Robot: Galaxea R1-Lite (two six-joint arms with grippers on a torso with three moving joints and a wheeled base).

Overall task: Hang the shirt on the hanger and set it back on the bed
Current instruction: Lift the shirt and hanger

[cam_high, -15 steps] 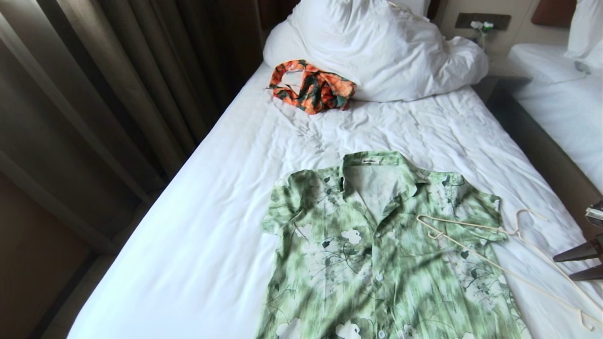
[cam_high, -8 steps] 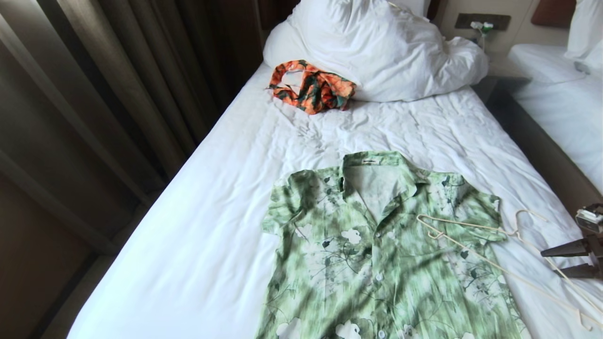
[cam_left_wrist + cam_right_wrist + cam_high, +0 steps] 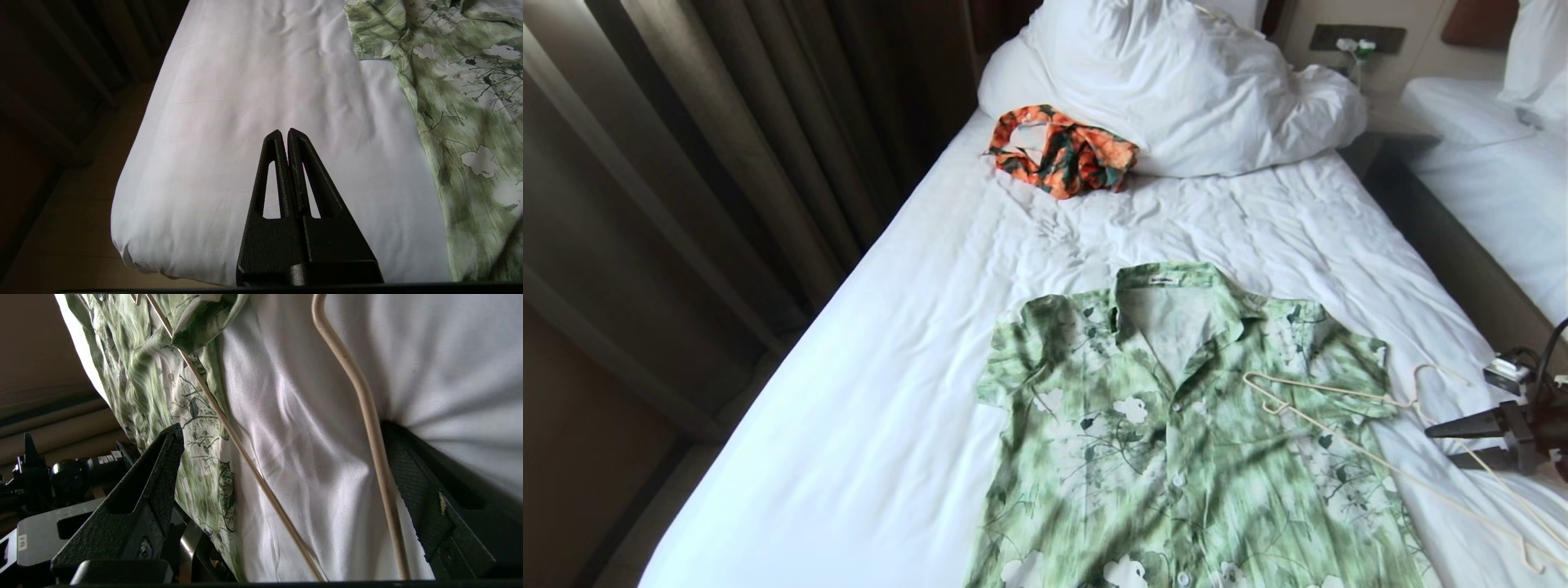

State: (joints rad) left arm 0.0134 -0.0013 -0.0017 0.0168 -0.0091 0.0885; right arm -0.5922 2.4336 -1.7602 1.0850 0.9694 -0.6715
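Moved further in from the right edge over the last second: right gripper [image 3: 1441,445], fingers spread wide, low over the bed [image 3: 915,384], straddling the hanger [image 3: 1388,449] rods. Hanger lying partly on the shirt [image 3: 1176,441], partly on the sheet. Shirt spread flat, collar toward the duvet [image 3: 1176,82]. Left gripper [image 3: 284,132] pinched closed, empty, above bare sheet beside the shirt.
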